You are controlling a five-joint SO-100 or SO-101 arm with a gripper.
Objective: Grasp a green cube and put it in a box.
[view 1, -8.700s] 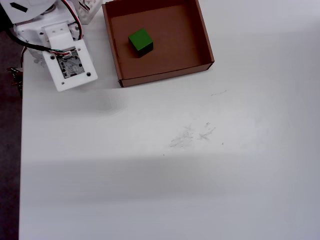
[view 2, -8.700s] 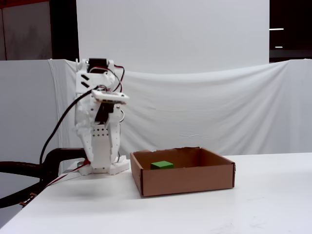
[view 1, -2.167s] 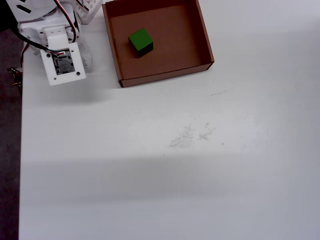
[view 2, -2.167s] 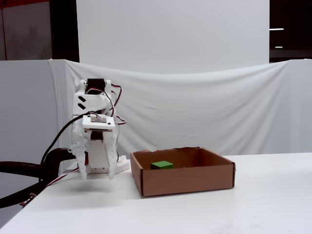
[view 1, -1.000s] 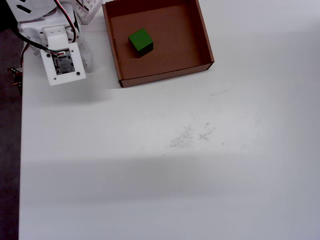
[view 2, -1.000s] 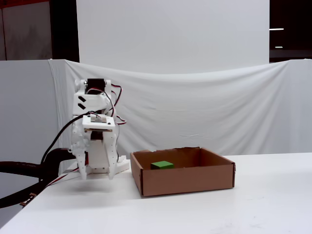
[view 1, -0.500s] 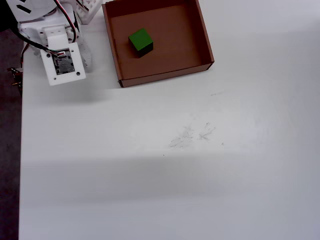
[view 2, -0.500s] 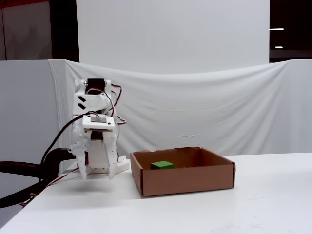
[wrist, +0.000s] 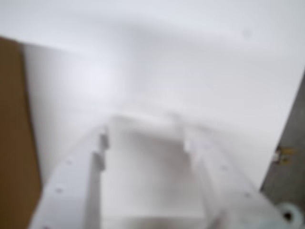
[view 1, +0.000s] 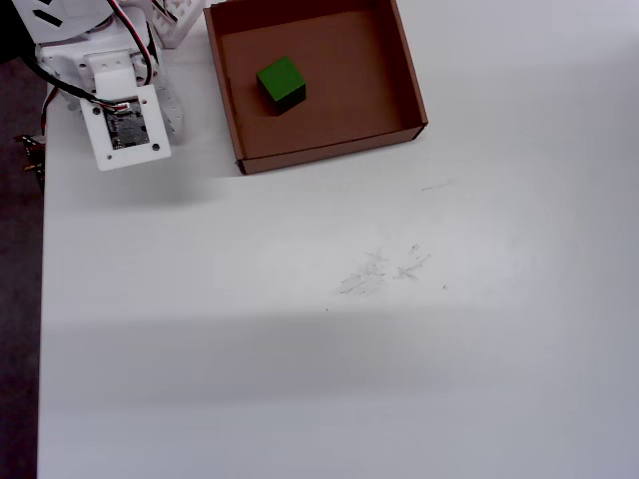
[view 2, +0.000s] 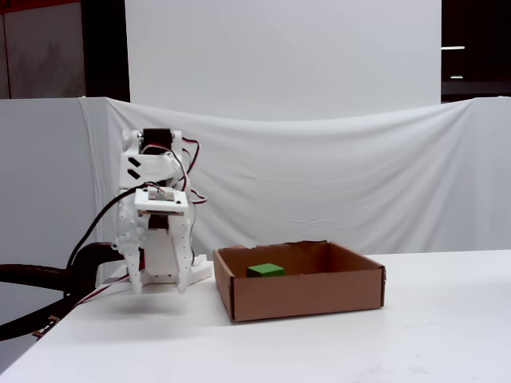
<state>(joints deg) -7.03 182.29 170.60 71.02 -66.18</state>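
Little risk is judged to remain, since the green cube (view 1: 281, 83) is already seen resting on the floor of the box (view 1: 384, 95), left of centre in the overhead view and clear of every wall; only a sweep of the folded arm against the near wall, which stands just beside the gripper (view 2: 160, 289), could be expected to shove the light cardboard tray. The gripper (wrist: 143, 143) is shown parted with nothing between its fingers. No long axis can be given for the cube; its edges are turned slightly off the box walls
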